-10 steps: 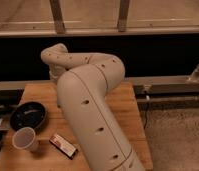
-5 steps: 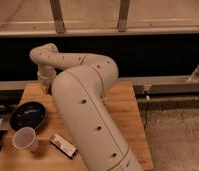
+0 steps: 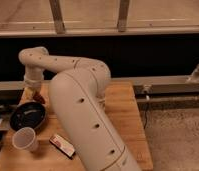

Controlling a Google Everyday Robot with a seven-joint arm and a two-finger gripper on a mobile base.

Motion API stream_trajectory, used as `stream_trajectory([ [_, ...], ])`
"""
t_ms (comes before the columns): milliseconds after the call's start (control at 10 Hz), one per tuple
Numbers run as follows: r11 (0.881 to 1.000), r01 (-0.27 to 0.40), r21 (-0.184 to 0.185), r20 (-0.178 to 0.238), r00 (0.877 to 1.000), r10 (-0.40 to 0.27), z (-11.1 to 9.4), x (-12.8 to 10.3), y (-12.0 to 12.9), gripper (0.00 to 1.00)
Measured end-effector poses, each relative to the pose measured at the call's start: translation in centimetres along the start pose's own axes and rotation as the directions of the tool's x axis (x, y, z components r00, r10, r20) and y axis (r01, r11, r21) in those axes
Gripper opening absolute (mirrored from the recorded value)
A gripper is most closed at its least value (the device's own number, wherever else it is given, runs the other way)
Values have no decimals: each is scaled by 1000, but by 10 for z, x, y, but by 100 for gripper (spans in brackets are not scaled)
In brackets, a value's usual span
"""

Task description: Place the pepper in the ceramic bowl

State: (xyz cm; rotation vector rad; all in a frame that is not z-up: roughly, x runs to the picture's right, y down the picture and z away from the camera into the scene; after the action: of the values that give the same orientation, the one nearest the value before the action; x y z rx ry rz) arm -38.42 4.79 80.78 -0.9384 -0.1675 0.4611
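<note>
One small, dark red, elongated pepper [image 3: 38, 96] is seen pinched in the gripper [image 3: 37, 94] at the end of the single large, smooth cream arm [image 3: 78, 105], just above the far rim of the bowl. The pepper's long axis appears tilted, its lower end pointing down and slightly right toward the table; the finer orientation cannot be told. One round, shallow, glossy black ceramic bowl [image 3: 16, 121] with a lighter speckled inside is set on the wooden slatted table [image 3: 123, 117], at its left side. One white paper cup [image 3: 25, 139], upright and conical, is stood just in front of the bowl. One flat red-and-white packet [image 3: 62, 145] is laid to the cup's right, near the arm's base.
</note>
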Motion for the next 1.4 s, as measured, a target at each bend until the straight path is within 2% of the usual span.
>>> stream_trajectory([
  [300, 993, 98, -65, -3, 995, -98, 5, -14, 43, 15],
  [400, 991, 113, -72, -1, 994, -113, 3, -15, 48, 16],
  [500, 990, 118, -81, 5, 993, -118, 1, -13, 49, 23],
  [600, 990, 106, -96, 22, 994, -104, -2, -8, 42, 35],
  [800, 988, 83, -128, 49, 996, -77, -8, 3, 25, 51],
  [900, 986, 69, -152, 62, 996, -61, -9, 9, 15, 63],
  [1100, 982, 68, -175, 72, 996, -56, -7, 10, 14, 66],
  [1200, 978, 69, -197, 80, 995, -54, -5, 11, 15, 66],
  [1400, 977, 82, -196, 85, 994, -66, -9, 8, 19, 66],
])
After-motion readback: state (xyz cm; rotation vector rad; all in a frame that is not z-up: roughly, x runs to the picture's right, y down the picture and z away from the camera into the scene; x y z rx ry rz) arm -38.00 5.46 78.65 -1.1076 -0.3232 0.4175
